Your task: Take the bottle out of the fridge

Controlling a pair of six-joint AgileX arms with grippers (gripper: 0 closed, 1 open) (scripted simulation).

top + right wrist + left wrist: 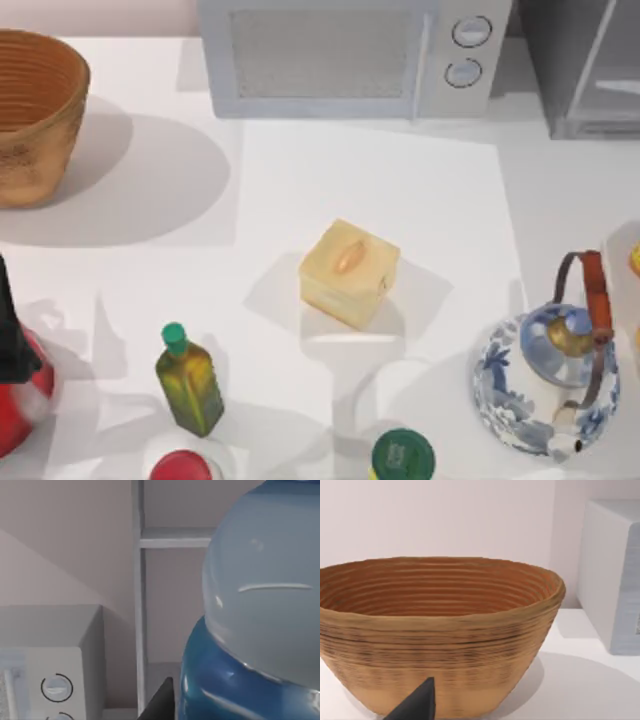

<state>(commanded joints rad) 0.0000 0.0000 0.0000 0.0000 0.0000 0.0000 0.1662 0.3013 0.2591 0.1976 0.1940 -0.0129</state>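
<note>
1. The right gripper (pixel 161 705) shows as one dark tip; I cannot tell how wide it stands, nor whether it has hold of anything.
2. The bottle (pixel 260 610) looms directly ahead of it, just beside that tip, with a pale translucent body above a blue band.
3. Behind the bottle rises the fridge (pixel 139 605), with its pale upright frame and a shelf. Whether the bottle sits inside it I cannot tell.
4. Farther off, beside the fridge, stands the microwave (pixel 50 680) with round knobs.
5. The left gripper (pixel 417 705), parked at the table's left side, faces a woven basket (pixel 440 645) just ahead; its opening cannot be told.
</note>
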